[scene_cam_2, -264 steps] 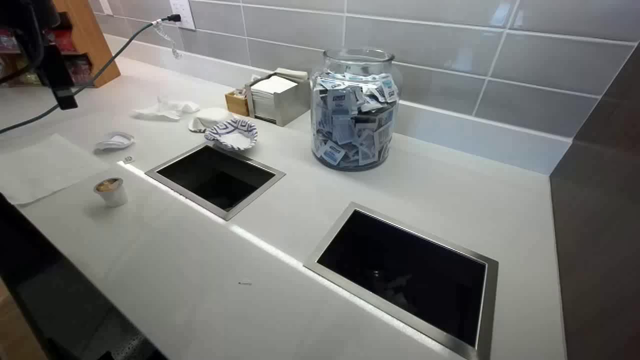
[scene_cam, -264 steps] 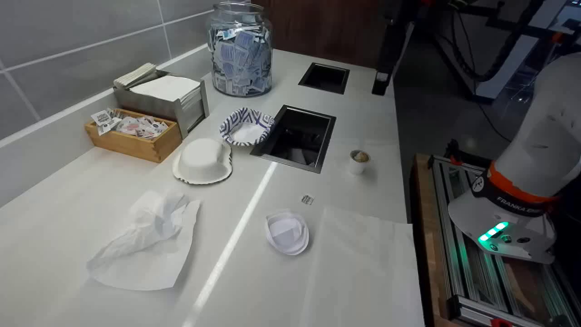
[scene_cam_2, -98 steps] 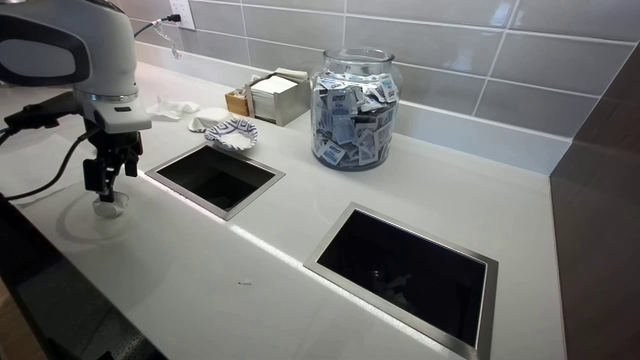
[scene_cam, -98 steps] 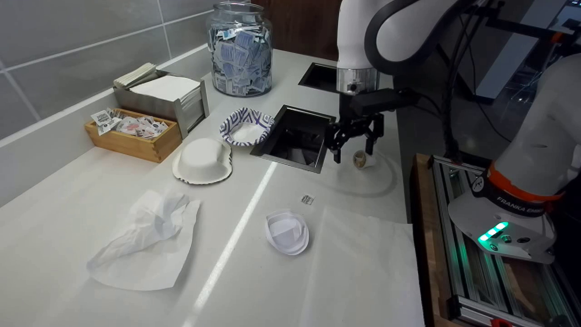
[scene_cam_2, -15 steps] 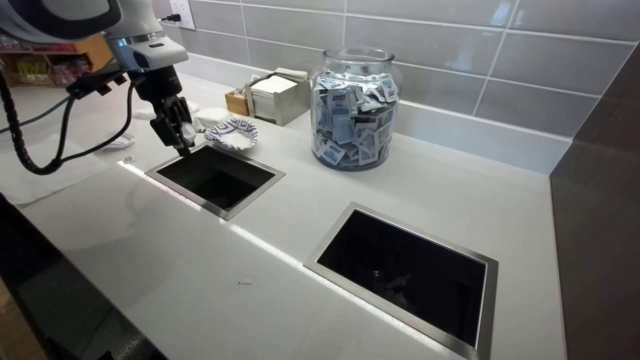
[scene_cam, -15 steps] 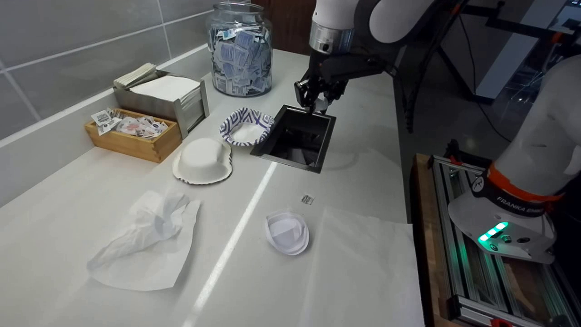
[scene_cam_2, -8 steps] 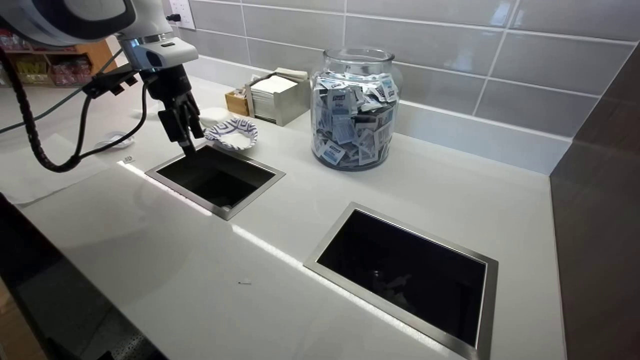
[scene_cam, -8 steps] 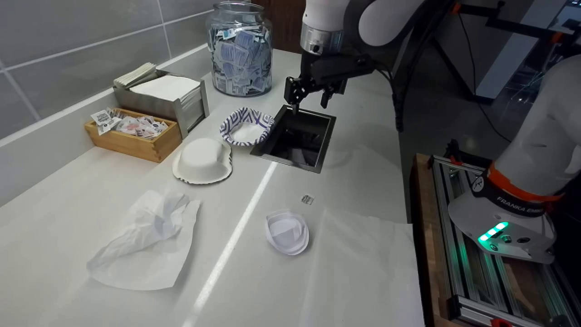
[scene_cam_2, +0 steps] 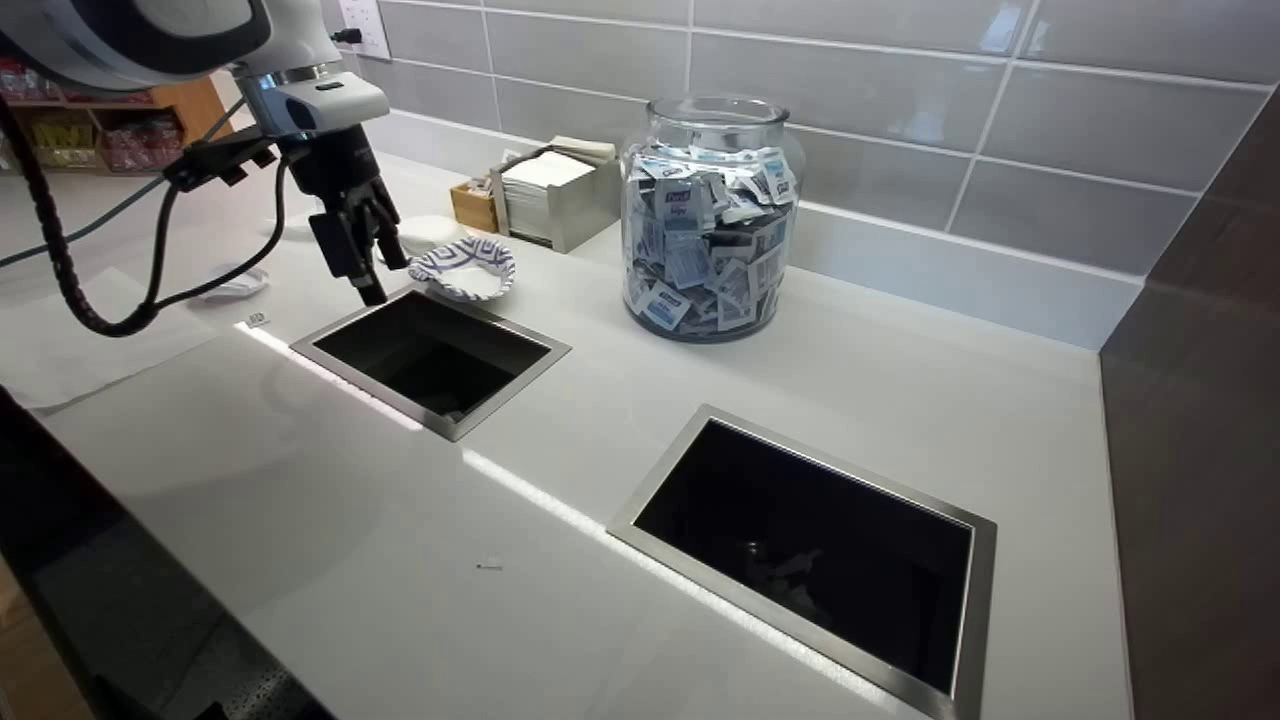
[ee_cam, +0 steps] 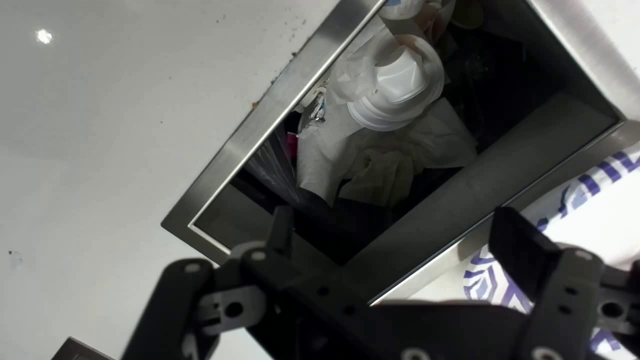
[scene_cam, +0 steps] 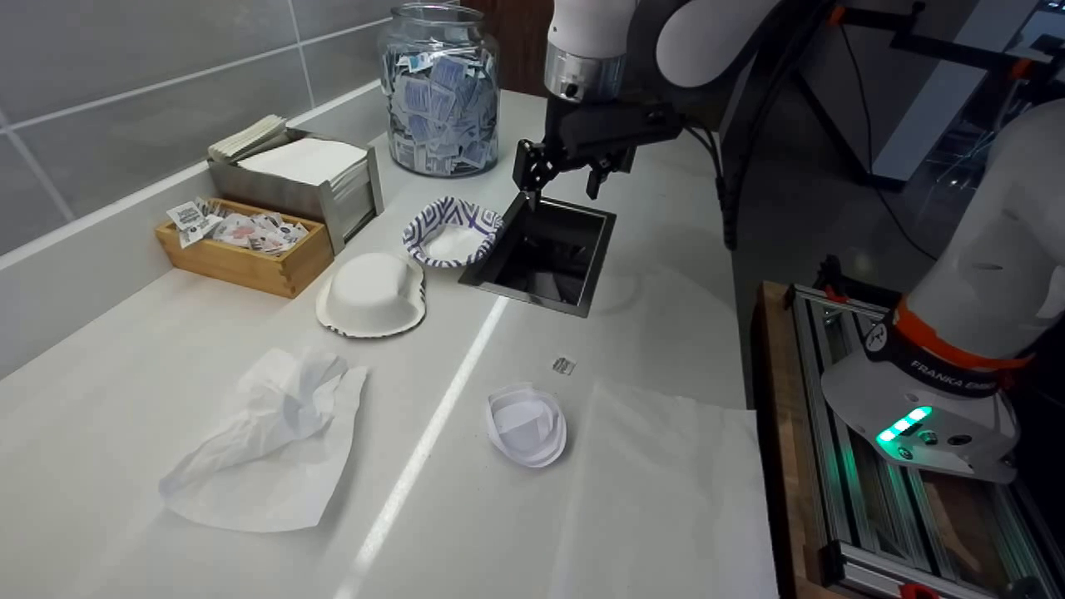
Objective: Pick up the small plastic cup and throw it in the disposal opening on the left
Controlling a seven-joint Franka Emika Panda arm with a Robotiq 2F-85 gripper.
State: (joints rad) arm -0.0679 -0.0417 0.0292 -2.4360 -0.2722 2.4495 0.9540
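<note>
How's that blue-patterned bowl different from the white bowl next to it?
The patterned bowl sits open side up, while the white bowl lies upside down. The patterned bowl shows its decorated inside; the white bowl shows a plain outside. The patterned bowl sits at the edge of a disposal opening; the white bowl lies farther from it. Both are on the counter.

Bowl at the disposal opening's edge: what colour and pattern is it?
White with a purple-blue geometric pattern; the bowl shows best in an exterior view.
</note>
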